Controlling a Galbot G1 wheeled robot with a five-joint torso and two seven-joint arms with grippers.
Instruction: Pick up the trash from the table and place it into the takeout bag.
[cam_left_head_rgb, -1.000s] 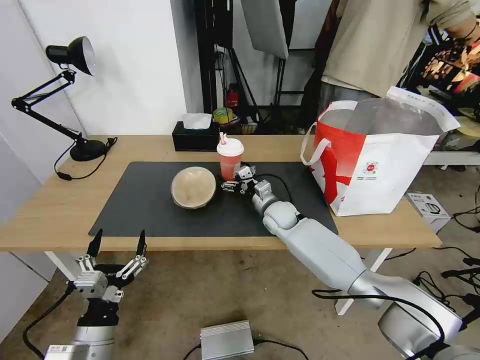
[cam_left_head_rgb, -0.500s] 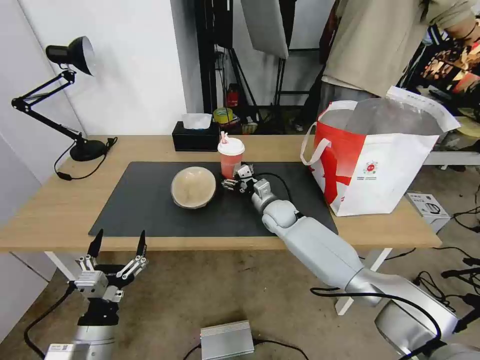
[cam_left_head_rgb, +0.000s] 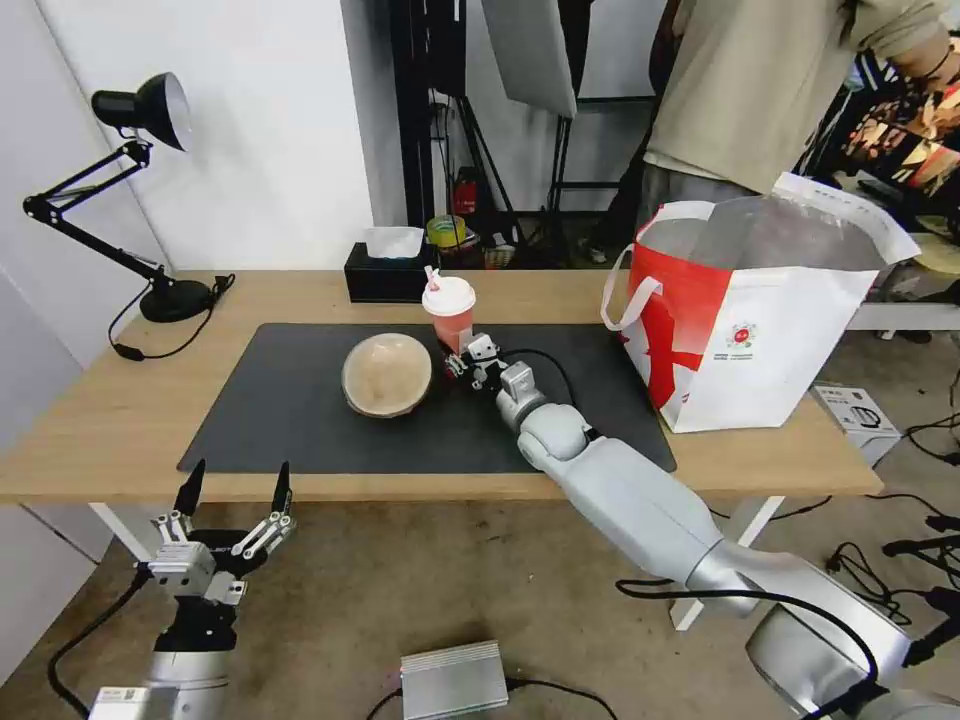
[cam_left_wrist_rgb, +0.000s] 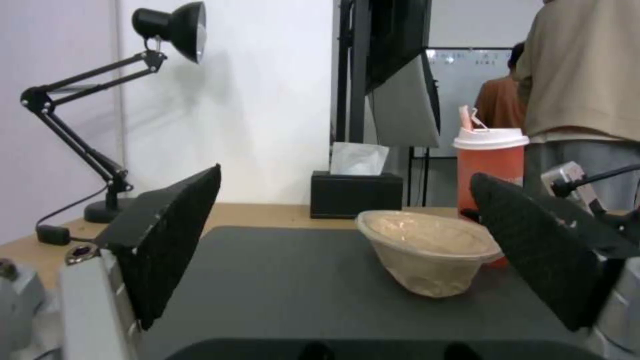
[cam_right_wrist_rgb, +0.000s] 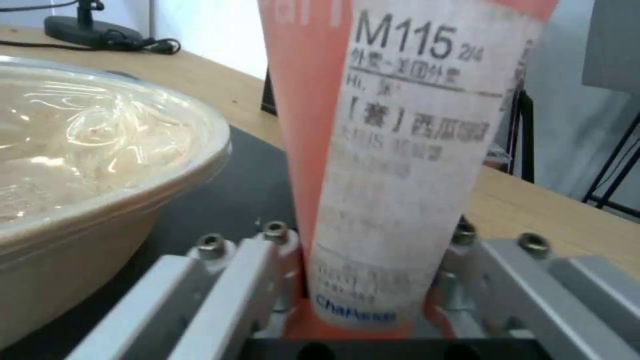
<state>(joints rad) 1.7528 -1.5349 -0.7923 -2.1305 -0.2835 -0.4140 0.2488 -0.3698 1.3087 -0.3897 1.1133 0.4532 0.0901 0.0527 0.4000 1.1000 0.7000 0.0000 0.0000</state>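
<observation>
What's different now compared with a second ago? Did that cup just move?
Yes. The right claw, shut on the red drink cup, has shifted it a little toward the robot's left, closer to the tan container, with the cup now tilted. The container, the takeout bag, the tissue box and the left claw, open below the table edge, stayed put.
</observation>
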